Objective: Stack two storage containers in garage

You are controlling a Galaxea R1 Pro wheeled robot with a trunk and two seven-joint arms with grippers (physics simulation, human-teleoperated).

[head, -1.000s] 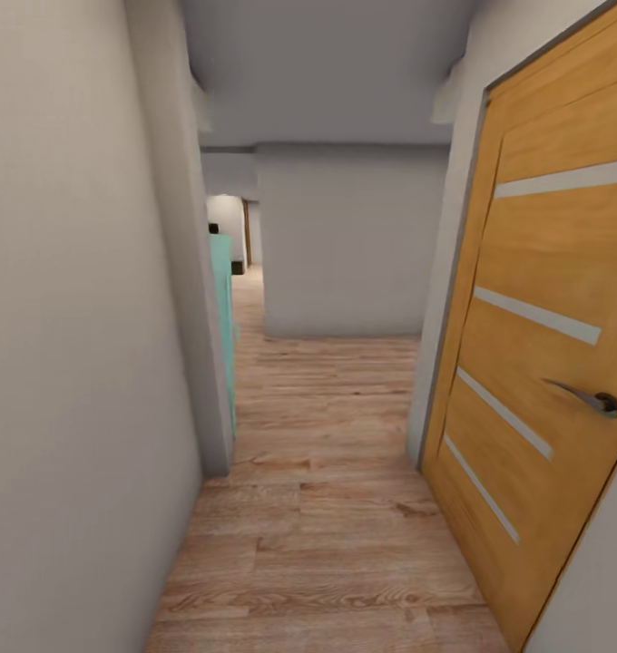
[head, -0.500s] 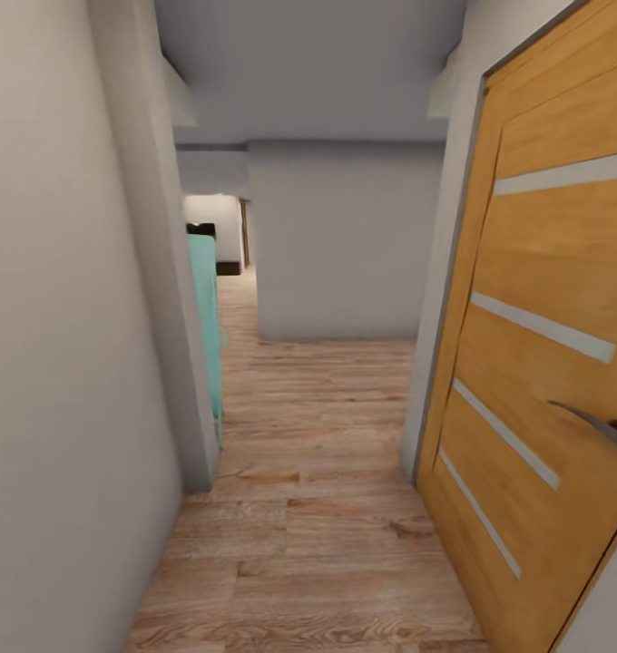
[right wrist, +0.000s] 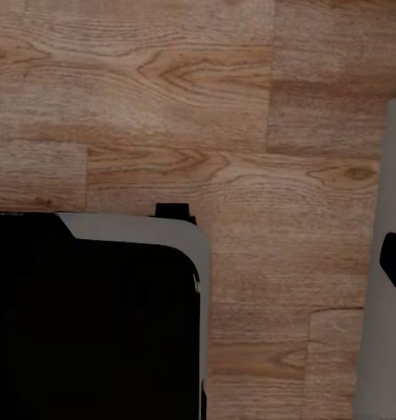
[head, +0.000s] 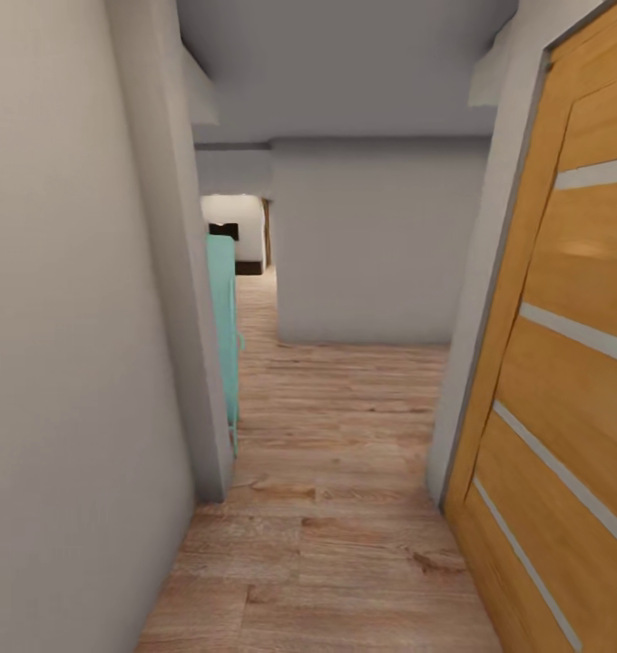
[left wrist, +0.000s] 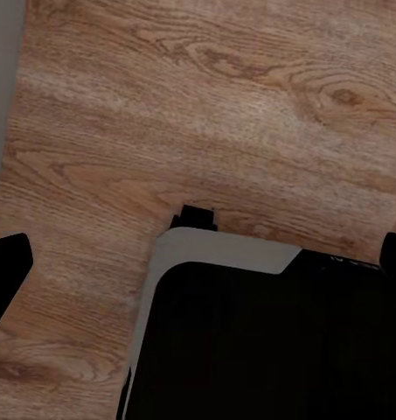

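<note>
1 narrow hallway lies ahead in the head view, and where the 2 storage containers are cannot be told from here. Underfoot is 1 light wood-plank floor (head: 345, 526), running forward to 1 plain pale facing wall (head: 372, 245) that closes the passage straight on. To the right stands 1 wooden door (head: 572, 399), close by, with 4 pale stripes across it. To the left, 1 long white wall (head: 63, 345) ends at a corner, and just behind that corner 1 teal panel (head: 223, 326) stands upright, partly hidden by the wall. Left of the facing wall the planks go on through 1 opening toward a lit far room (head: 238, 227), where 1 small dark shape sits, too far to make out. In the left wrist view the left gripper (left wrist: 200, 258) hangs over the planks with its 2 dark fingers (left wrist: 7, 262) spread wide to either edge and nothing between them; below it is the robot's base (left wrist: 250, 350), black with a grey rim. In the right wrist view 1 dark finger (right wrist: 395, 262) of the right gripper is seen beside a pale wall strip (right wrist: 381, 350); the other is lost against the black base, so I cannot tell whether that claw is spread or pressed together.
</note>
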